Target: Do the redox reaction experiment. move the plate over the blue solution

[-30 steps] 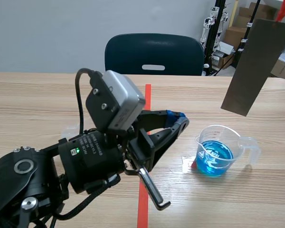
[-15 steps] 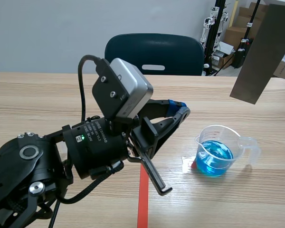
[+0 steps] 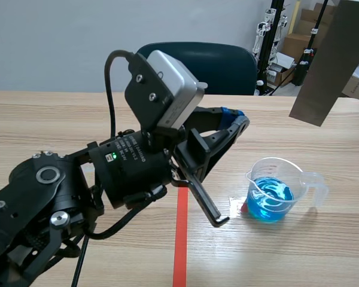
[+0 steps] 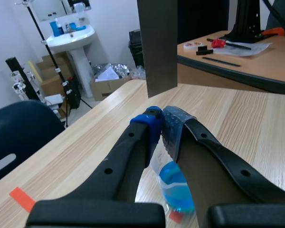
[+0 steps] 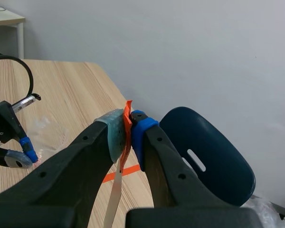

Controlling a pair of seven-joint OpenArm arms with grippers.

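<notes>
Dull grey plate (image 3: 326, 63) tilted in mid-air, above and beyond clear beaker (image 3: 281, 169) of blue solution (image 3: 269, 202)

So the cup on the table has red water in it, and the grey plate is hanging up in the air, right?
Not quite: the water in the cup is blue, not red, as the scene view shows. The grey plate does hang in the air.

A light wooden table (image 3: 60, 119) is marked by an orange-red tape line (image 3: 180, 245), which is laid under the left pincer (image 3: 235, 121). A clear beaker (image 3: 287, 170) of blue solution (image 3: 270, 203) is set just ahead of and below the pincer's closed tips. A small clear scrap (image 3: 236, 206) is laid just beside the beaker's foot, on the pincer's side. A clear cup (image 5: 47, 128) is left well behind the tips, beside that arm.
</notes>
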